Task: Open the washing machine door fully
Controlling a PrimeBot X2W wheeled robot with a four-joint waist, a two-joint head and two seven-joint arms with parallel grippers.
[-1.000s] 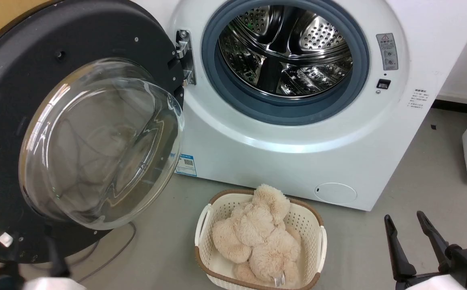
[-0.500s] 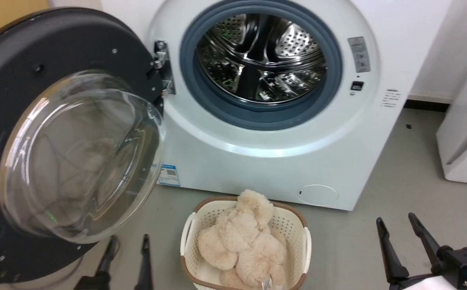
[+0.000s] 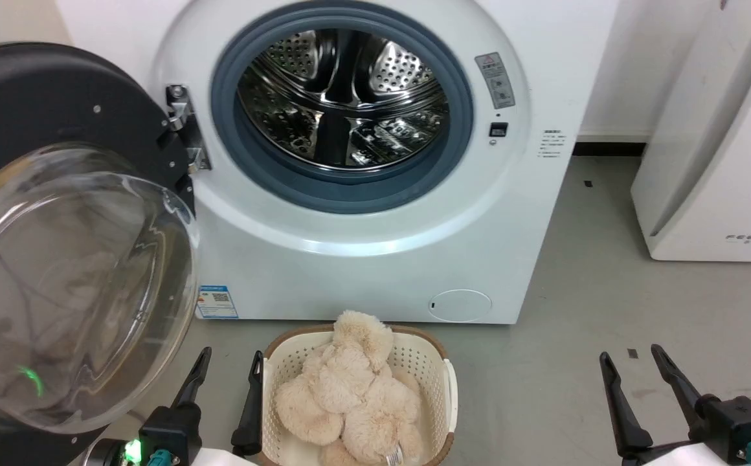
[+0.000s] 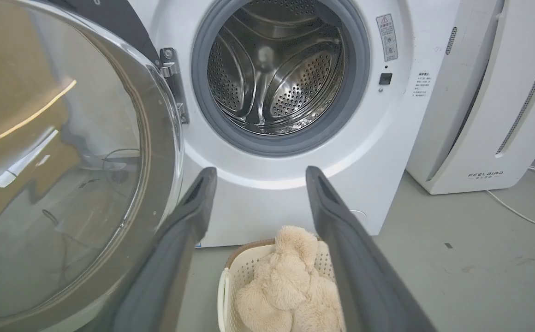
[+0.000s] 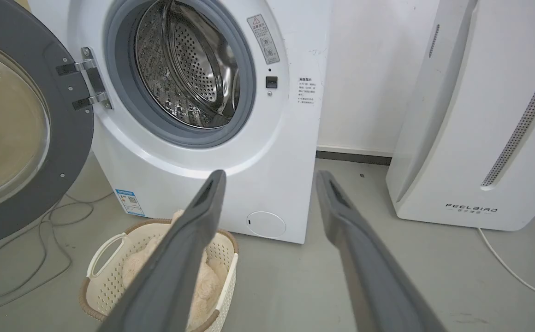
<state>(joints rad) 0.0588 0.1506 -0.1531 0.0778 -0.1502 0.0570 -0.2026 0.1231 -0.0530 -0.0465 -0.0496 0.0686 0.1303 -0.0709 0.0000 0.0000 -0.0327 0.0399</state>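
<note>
The left gripper [image 3: 231, 356] and the right gripper [image 3: 630, 355] are hanging low, each spread apart and gripping nothing. The door [image 3: 71, 259] is standing swung wide, left of the washing machine [image 3: 362, 259]. Opening is looking done; the next move is calling only for a gentle push if the door can swing further.

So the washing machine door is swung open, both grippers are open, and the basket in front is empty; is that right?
Not quite: the basket holds a fluffy beige plush toy, as the head view shows. The washing machine door is swung open, and the left gripper and right gripper are both open.
</note>
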